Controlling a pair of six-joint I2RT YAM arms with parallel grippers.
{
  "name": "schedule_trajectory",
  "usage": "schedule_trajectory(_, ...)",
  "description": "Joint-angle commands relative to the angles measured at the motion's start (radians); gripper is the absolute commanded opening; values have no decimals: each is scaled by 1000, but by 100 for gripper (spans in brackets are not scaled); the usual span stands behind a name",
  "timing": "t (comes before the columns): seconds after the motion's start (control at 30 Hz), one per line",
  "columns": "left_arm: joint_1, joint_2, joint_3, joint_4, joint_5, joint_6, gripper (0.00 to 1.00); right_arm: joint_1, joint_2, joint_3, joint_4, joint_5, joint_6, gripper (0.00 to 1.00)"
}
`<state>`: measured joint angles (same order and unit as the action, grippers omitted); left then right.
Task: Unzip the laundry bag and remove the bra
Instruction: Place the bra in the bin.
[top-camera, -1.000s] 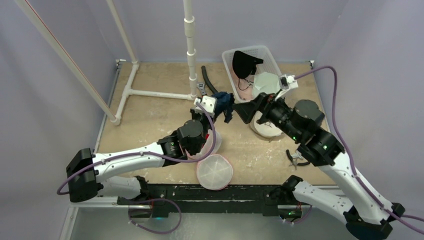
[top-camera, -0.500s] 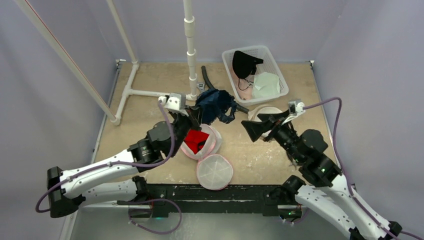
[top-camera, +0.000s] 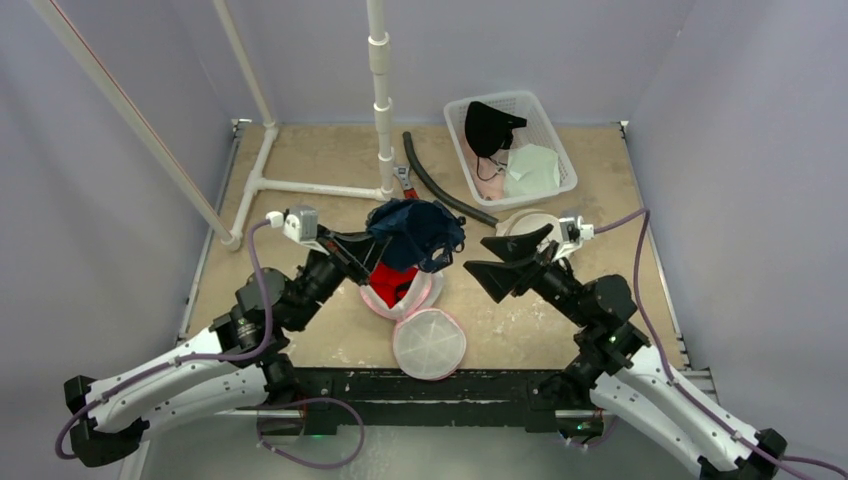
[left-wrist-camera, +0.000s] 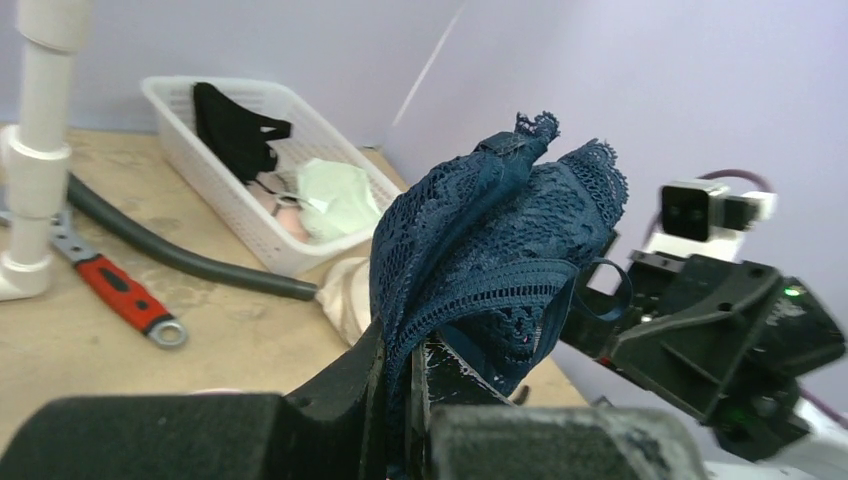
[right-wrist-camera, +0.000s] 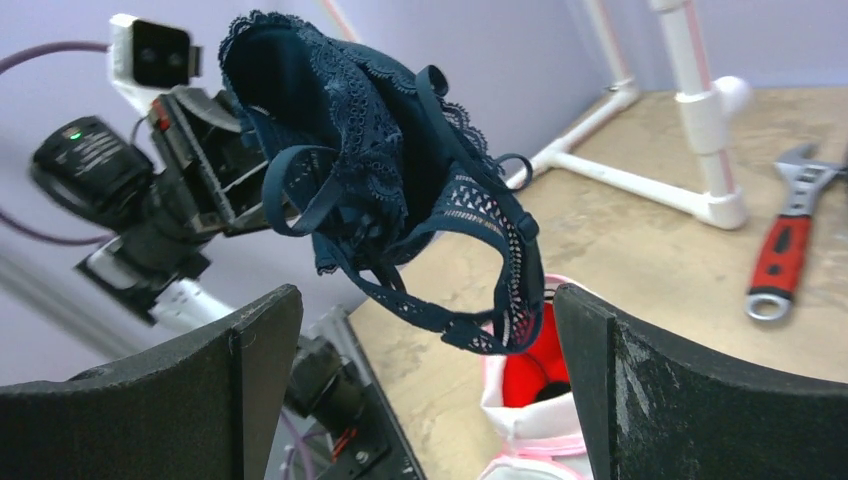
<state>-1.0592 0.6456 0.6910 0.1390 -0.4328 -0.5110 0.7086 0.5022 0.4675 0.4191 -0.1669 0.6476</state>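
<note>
Navy lace is clenched between the jaws of the left gripper (left-wrist-camera: 404, 372), which bite on a fold of the bra (left-wrist-camera: 498, 245). From there the garment bunches upward and hangs in the air at the middle of the top view, just above the laundry bag (top-camera: 372, 298). Its straps loop down loose toward the bag's mouth. The right gripper (top-camera: 507, 258) stands right of centre with its jaws spread wide and nothing between them, pointing at the bra from close by.

The bag lies open at lower centre with a red item (top-camera: 393, 277) showing inside, so I'd say the unzipping is done and the removal too. To finish well, I reckon the left arm should keep its pinch firm, hold the trailing straps clear of the bag's rim, then carry the bra sideways to bare table (top-camera: 300, 215) before letting go. A strap snagging on the bag seems the main risk, and the free gripper could pin the bag down
</note>
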Motion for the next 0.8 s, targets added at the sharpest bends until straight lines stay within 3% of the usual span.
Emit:
schedule_trajectory(0.0,8,-16,-28,95,141,-81,0,2,27,-41,266,-149,62,98)
schedule_trajectory(0.3,8,1,-20,108,221,-90,0,3,26,11,267,-96,50,98)
schedule_trajectory(0.77,7,43,4,112,233,-99,0,2,74,135,98,-19,-70,98)
